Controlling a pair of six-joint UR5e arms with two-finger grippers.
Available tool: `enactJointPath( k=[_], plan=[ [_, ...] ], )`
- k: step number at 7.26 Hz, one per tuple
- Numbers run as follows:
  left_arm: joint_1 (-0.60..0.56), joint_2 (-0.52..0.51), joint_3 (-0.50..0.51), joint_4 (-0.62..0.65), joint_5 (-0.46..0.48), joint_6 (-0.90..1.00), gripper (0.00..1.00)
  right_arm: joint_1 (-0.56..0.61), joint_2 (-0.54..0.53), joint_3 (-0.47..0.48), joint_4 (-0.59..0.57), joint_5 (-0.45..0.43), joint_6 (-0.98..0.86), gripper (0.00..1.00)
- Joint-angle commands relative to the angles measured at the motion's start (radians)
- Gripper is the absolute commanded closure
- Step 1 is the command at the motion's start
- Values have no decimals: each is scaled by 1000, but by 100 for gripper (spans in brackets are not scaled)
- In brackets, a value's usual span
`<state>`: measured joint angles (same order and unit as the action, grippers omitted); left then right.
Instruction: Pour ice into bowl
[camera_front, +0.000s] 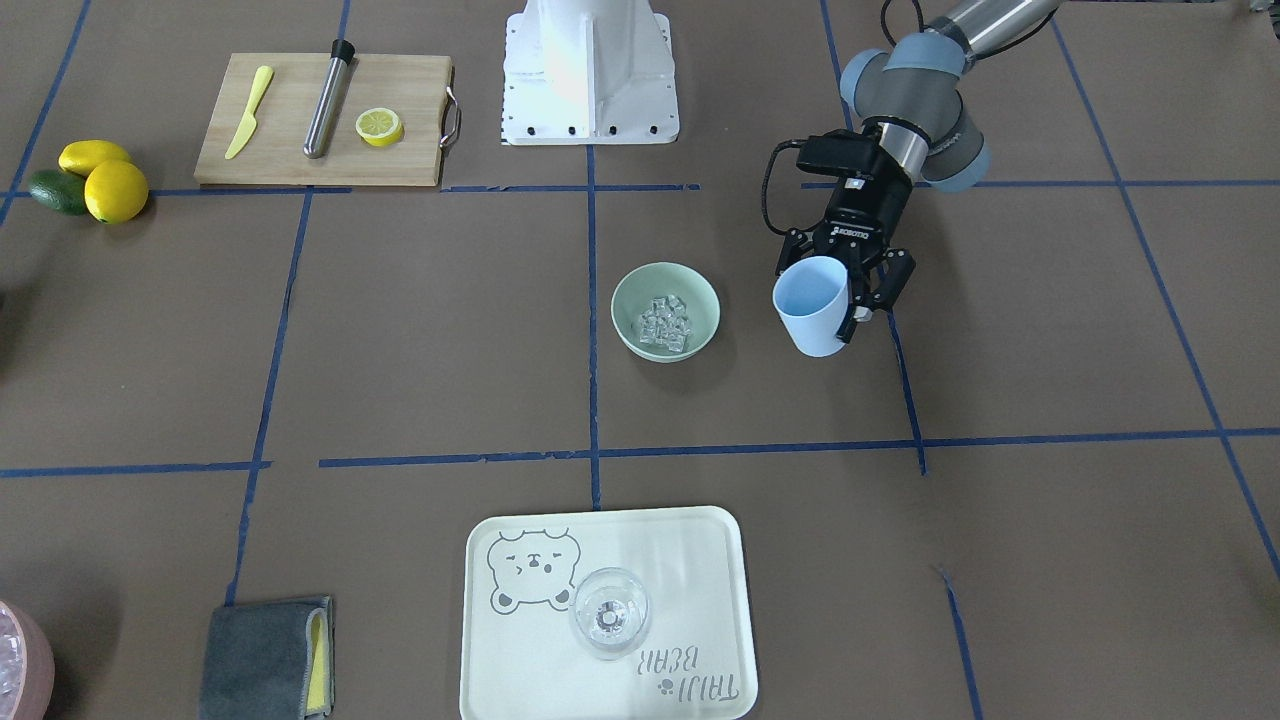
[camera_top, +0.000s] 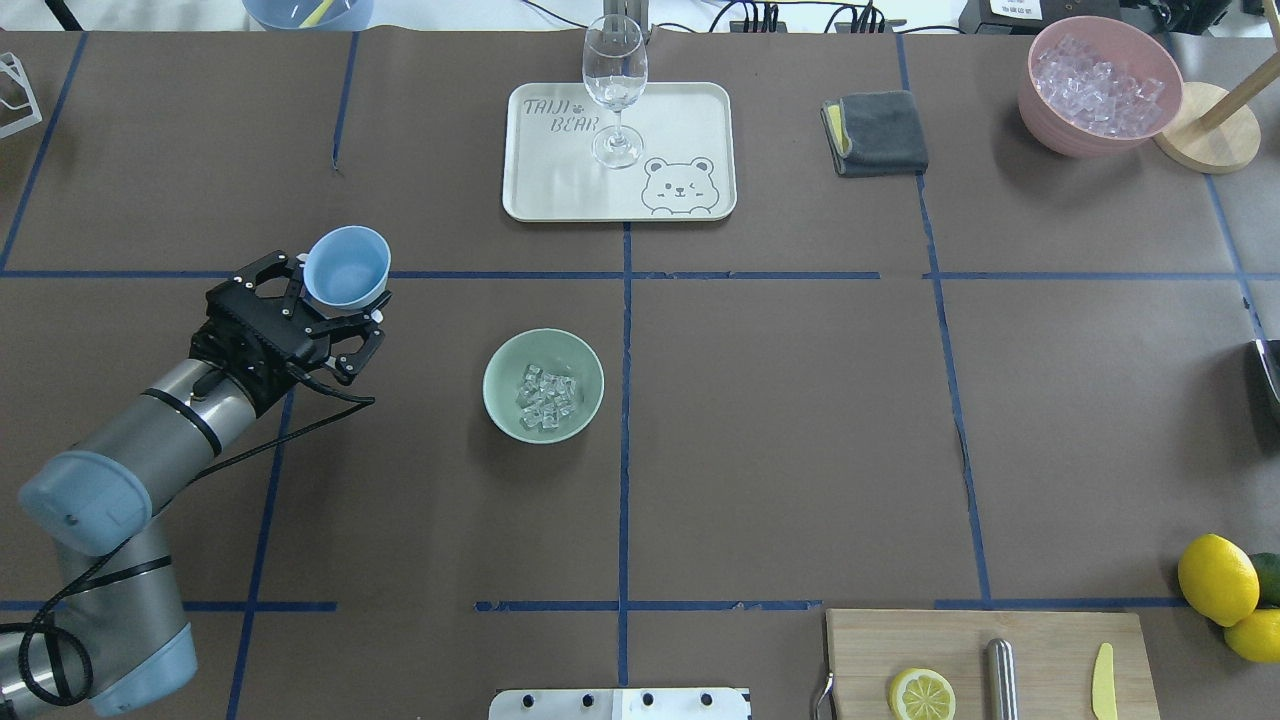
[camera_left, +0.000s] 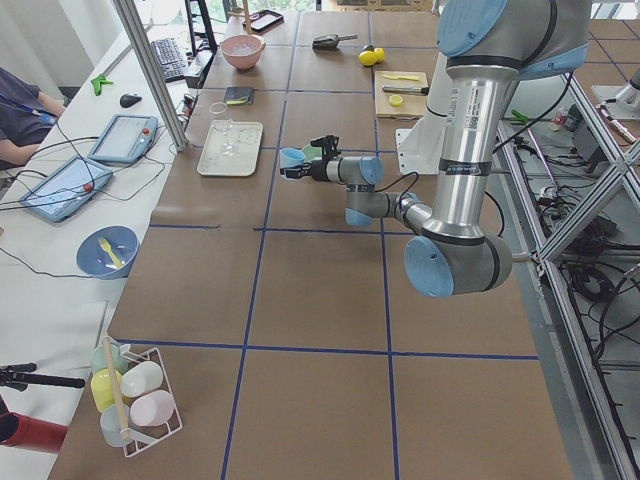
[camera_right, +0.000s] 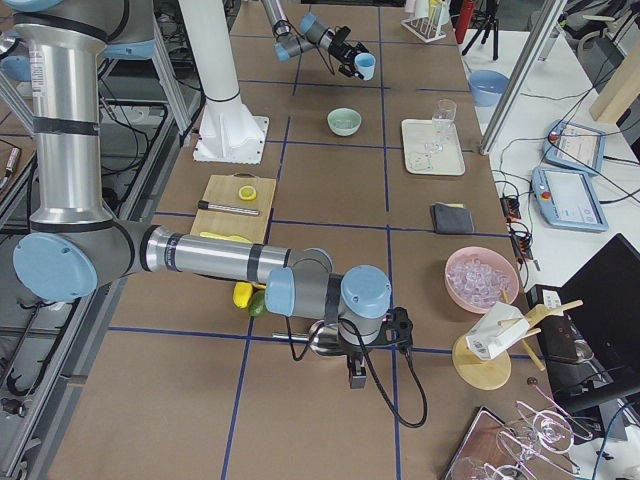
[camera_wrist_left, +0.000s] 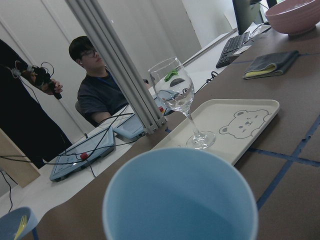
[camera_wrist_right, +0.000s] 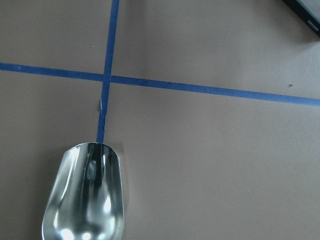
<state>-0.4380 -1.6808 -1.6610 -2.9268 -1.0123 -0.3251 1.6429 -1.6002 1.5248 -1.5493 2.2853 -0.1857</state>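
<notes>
The pale mint-green bowl (camera_front: 700, 300) (camera_top: 505, 400) stands near the table's middle, and the ice (camera_front: 667, 322) (camera_top: 547, 393) lies heaped inside it as clear cubes. My left gripper (camera_front: 838, 290) (camera_top: 335, 300) is shut on a light blue cup (camera_front: 812, 310) (camera_top: 346, 266), held above the table to the bowl's side and apart from it. The cup (camera_wrist_left: 180, 200) looks empty in the left wrist view. My right gripper (camera_right: 355, 352) shows only in the exterior right view, low at the table's far end, and it is open. A metal scoop (camera_wrist_right: 85, 200) lies under its camera.
A cream tray (camera_top: 525, 195) with a wine glass (camera_top: 614, 85) sits beyond the bowl. A grey cloth (camera_top: 875, 132) and a pink container of ice (camera_top: 1100, 85) are at the far right. A cutting board (camera_top: 1050, 640) and lemons (camera_top: 1215, 578) are nearby. A person (camera_wrist_left: 95, 85) sits past the table.
</notes>
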Motion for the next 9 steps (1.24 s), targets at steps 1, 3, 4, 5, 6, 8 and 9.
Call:
enactJointPath(
  k=[1,3,4,5,6,8,9],
  plan=[
    [-8,90,4,0,6,-381,100,0,-1,0,0,-1,-1,0],
    [-8,209,7,-30,189,-453,100,0,-4,-2,15,-1,-1,0],
    [-7,217,64,-79,216,-488,100,0,-9,-2,24,-1,-1,0],
    [-5,219,145,-89,221,-605,100,0,-12,0,28,-1,-1,0],
    [4,222,159,-89,240,-609,100,0,-15,0,28,-1,-3,0],
    [22,224,168,-83,172,-623,100,2,-15,0,29,-1,-5,0],
    [42,224,202,-84,178,-646,100,6,-18,2,34,-1,-5,0]
  ],
)
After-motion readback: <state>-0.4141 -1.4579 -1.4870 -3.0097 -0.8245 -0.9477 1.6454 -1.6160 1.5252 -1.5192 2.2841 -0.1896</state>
